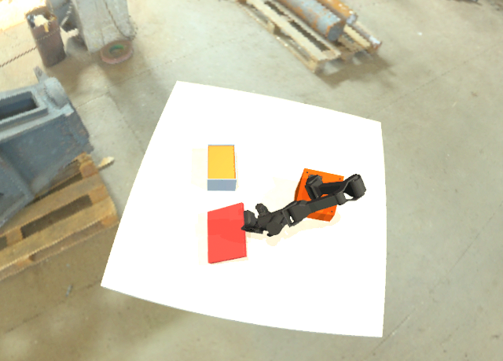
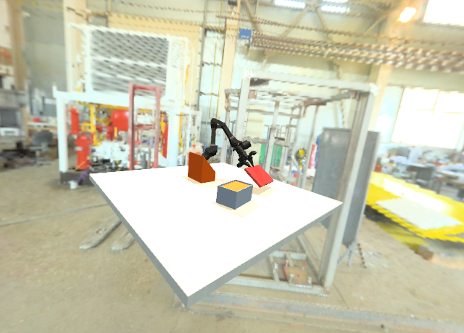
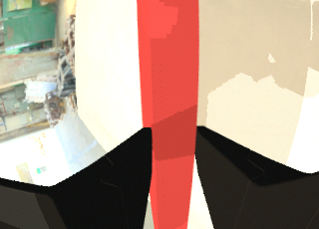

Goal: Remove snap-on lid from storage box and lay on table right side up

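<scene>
Right now we are pinching the red lid [image 1: 225, 233] by its near edge in our hand [image 1: 246, 222], fingers nearly shut; it is tilting above the tabletop [image 1: 284, 292], beside the open storage box [image 1: 221, 167] farther off.

We see a plain red lid [image 1: 225, 233], no pattern on it. Our box [image 1: 222, 168] has grey-blue walls and a yellow-orange inside. The arm [image 1: 308, 207] and gripper [image 1: 247, 222] are black, mounted on an orange base [image 1: 324, 217]. The table [image 1: 284, 288] is plain white with a grey edge.
</scene>
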Controlling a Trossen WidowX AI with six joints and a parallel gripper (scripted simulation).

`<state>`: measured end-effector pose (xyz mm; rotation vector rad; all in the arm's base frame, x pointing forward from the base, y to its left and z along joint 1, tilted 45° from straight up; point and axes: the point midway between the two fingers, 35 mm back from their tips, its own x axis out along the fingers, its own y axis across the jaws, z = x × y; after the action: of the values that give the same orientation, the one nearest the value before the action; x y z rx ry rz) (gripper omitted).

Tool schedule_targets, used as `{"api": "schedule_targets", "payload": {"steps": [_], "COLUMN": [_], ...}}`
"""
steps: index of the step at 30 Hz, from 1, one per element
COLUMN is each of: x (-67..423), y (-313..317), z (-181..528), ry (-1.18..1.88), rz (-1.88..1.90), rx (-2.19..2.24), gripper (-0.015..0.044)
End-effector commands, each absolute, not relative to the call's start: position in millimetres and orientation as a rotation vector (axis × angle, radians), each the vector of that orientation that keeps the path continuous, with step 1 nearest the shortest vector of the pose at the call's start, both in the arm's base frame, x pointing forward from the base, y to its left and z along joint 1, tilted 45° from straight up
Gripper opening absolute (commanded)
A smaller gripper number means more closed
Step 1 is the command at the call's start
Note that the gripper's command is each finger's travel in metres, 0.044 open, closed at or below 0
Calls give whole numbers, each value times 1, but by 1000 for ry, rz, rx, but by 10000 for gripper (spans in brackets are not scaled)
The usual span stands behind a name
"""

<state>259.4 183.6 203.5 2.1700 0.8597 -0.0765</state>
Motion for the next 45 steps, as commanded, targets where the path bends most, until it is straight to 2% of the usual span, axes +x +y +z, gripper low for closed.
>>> {"api": "schedule_targets", "payload": {"steps": [1,45], "x": [262,263], "y": [184,209], "z": [202,177], "ry": [842,843], "rz": [-80,-81], "rx": [2180,2181], "gripper": [0,0]}}
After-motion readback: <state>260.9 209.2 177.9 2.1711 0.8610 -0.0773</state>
